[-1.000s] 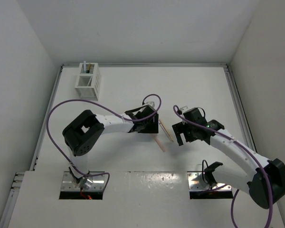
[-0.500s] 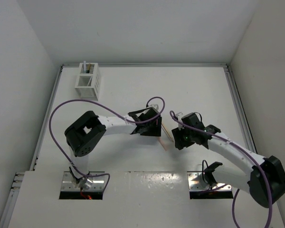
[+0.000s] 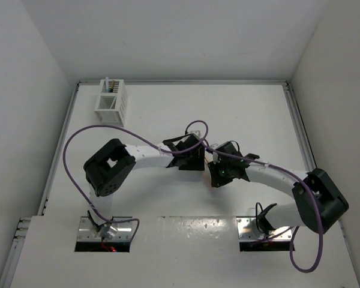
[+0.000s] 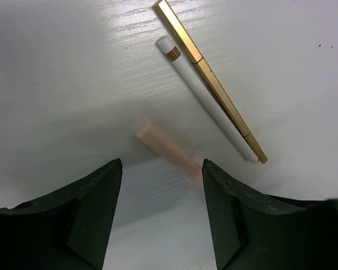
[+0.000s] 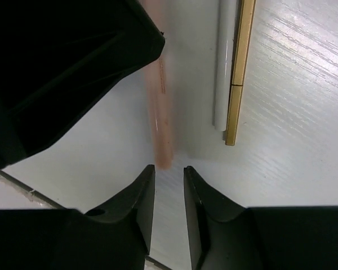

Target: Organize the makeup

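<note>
Three sticks of makeup lie on the white table between my two grippers. In the left wrist view a gold stick (image 4: 214, 84) and a white stick (image 4: 208, 101) lie side by side, and a salmon pink stick (image 4: 166, 149) lies nearer. My left gripper (image 4: 160, 225) is open over bare table, and the pink stick's near end meets its right fingertip (image 4: 211, 171). In the right wrist view the pink stick (image 5: 159, 112) ends just ahead of my right gripper (image 5: 169, 188). Its jaws stand a narrow gap apart with nothing between them. The white stick (image 5: 225, 62) and the gold stick (image 5: 240, 73) lie to the right.
A white slatted box (image 3: 111, 105) holding several sticks stands at the far left of the table. The two gripper heads (image 3: 189, 159) (image 3: 223, 173) sit close together mid-table. The left gripper's black body (image 5: 50, 73) fills the right wrist view's upper left.
My right arm has swung left toward the sticks and its jaws have narrowed from wide open. The left gripper has shifted slightly right and nearer.
</note>
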Action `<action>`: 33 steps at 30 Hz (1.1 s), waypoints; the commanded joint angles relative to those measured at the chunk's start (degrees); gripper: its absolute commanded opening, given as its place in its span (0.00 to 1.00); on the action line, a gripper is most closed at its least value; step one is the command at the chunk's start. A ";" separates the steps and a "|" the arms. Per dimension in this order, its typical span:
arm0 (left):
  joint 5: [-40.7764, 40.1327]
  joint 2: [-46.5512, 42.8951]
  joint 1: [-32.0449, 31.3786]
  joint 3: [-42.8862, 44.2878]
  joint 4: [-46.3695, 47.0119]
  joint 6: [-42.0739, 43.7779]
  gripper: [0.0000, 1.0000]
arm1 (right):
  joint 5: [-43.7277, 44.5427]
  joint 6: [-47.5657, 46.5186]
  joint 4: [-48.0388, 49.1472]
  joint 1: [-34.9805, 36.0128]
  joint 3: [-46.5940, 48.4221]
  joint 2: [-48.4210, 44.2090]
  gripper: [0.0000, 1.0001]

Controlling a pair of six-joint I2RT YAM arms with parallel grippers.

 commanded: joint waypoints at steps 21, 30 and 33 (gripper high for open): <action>1.68 4.51 1.15 -0.94 -5.94 -0.76 0.62 | -1.75 3.24 0.92 -0.29 6.11 4.96 0.06; 3.26 5.04 1.76 0.12 -7.08 -0.23 0.62 | -3.43 2.36 -1.10 -0.29 7.00 1.98 0.12; 3.27 5.04 1.76 0.65 -7.08 -0.23 0.62 | 0.53 1.04 -2.33 -0.46 7.87 0.83 0.07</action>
